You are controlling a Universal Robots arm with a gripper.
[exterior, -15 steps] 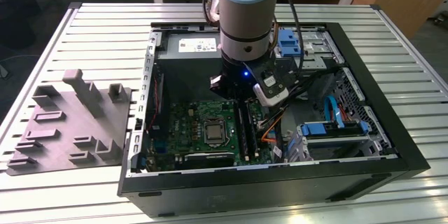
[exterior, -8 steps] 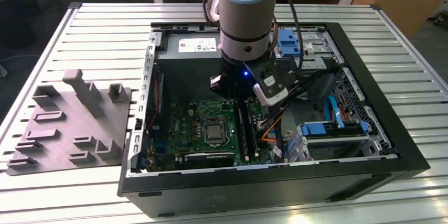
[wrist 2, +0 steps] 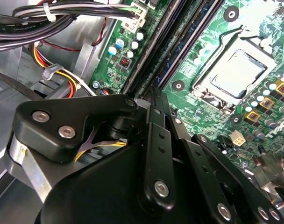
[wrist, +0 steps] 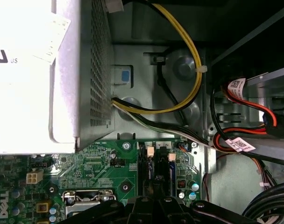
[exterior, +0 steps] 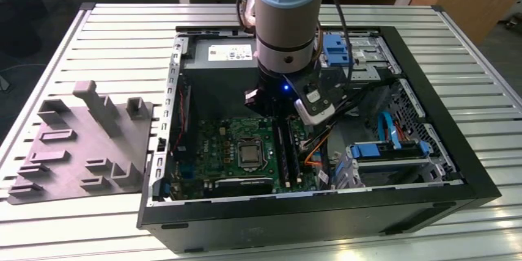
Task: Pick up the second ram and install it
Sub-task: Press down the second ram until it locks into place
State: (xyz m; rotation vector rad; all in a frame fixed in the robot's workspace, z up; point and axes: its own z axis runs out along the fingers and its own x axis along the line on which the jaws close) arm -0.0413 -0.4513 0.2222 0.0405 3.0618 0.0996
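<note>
The jaws (wrist 2: pixel 149 100) are pressing together over the memory slots (wrist 2: pixel 179 44), their tips meeting just above the slot ends; whether they are clamping anything cannot be told. In the exterior view the jaws (exterior: pixel 277 114) are sitting inside the case (exterior: pixel 441 169), above the motherboard (exterior: pixel 220 151). The second ram (exterior: pixel 284 151) is appearing as a dark stick standing in the slots beside the processor socket (exterior: pixel 247 153); whether it is fully seated cannot be told. In the first wrist view the slots (wrist: pixel 156 172) are lying below the grey power supply (wrist: pixel 81 84), with yellow and black cables (wrist: pixel 188 60) curving nearby. The grey tray (exterior: pixel 82 145) is resting on the slatted surface (exterior: pixel 456 35), at the exterior view's left of the case.
</note>
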